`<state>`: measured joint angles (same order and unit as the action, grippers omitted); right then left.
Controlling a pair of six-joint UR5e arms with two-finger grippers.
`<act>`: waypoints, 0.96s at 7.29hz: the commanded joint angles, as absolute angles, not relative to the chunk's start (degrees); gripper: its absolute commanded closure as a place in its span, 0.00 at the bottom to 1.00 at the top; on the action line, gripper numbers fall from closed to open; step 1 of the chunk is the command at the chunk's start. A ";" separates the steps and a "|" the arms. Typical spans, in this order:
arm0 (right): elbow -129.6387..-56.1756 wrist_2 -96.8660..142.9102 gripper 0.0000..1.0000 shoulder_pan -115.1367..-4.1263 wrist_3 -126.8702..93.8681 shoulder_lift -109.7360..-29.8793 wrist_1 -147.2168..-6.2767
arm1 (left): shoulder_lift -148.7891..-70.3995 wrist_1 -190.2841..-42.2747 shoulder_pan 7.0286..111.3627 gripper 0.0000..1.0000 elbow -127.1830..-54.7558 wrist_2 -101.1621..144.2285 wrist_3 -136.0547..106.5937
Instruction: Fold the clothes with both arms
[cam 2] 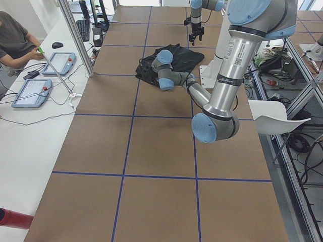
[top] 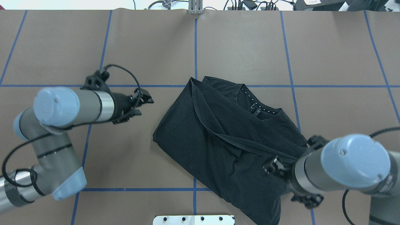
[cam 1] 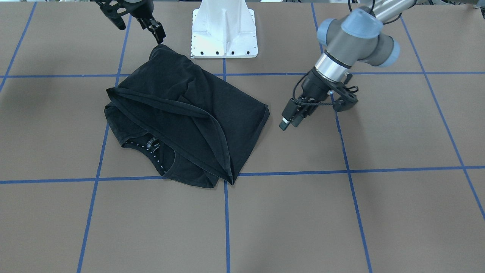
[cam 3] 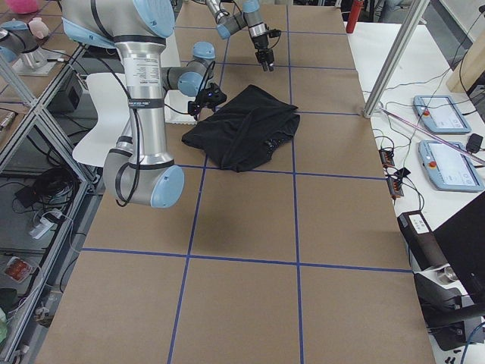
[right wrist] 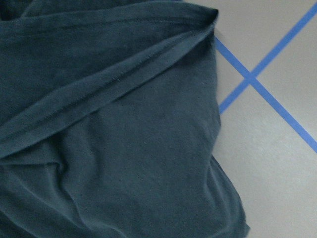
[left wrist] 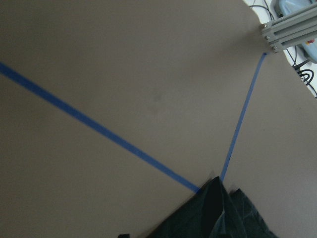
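The black T-shirt [cam 1: 197, 117] lies in a loose, partly folded heap in the middle of the counter [cam 1: 379, 208], collar [cam 1: 151, 146] showing on the operators' side. It looks light, limp and soft. It will probably sag from any single pinch and drag across the counter, so it is best taken at two hemmed corners at once, catching both layers. The left hand [cam 1: 288, 123] hangs released and empty just beside the shirt's side edge [cam 1: 265, 112]. The right hand [cam 1: 158, 36] sits at a peaked corner [cam 1: 159, 47] near the white base [cam 1: 223, 41]; it is open and not pinching cloth.
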<state>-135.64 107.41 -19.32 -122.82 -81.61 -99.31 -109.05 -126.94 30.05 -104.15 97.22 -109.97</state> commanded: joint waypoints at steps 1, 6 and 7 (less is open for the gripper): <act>-131.50 107.67 0.00 -26.53 -117.60 -77.01 -99.40 | -109.24 -123.93 22.18 0.33 -104.07 92.48 -112.76; -130.61 107.75 0.00 -27.86 -117.25 -76.73 -99.23 | -110.21 -123.93 20.92 0.53 -101.25 92.20 -112.76; -130.61 107.75 0.00 -28.04 -117.25 -76.73 -99.23 | -110.21 -123.93 21.00 1.00 -101.16 92.20 -112.76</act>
